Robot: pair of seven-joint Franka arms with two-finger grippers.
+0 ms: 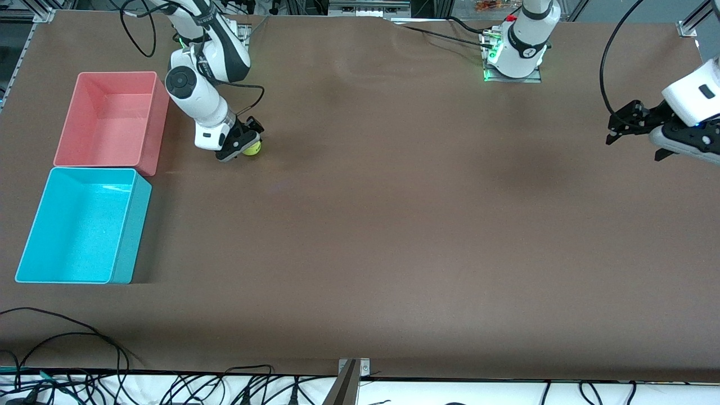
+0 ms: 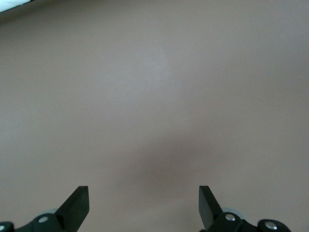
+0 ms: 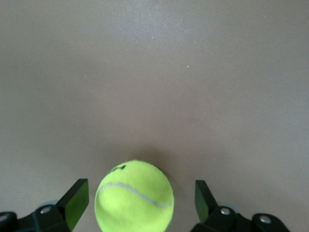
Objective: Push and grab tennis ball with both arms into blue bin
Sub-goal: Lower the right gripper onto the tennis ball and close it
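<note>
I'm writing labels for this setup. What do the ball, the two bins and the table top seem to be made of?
Tennis ball: fuzzy yellow-green felt with a pale seam, likely over rubber.
Blue bin and pink bin: smooth moulded plastic, with a slight sheen inside and thin tapered walls.
Table: matte brown sheet, faintly rippled, so perhaps a mat or paper covering; hard to tell.

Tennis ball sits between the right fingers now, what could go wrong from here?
1. The right gripper is open, with gaps on both sides of the tennis ball; off-centre closing could roll it away across the table.
2. The pink bin sits closer to the ball than the blue bin; a short carry could drop it there.
3. The left gripper waits open over its own end, too distant to block a runaway ball.
</note>
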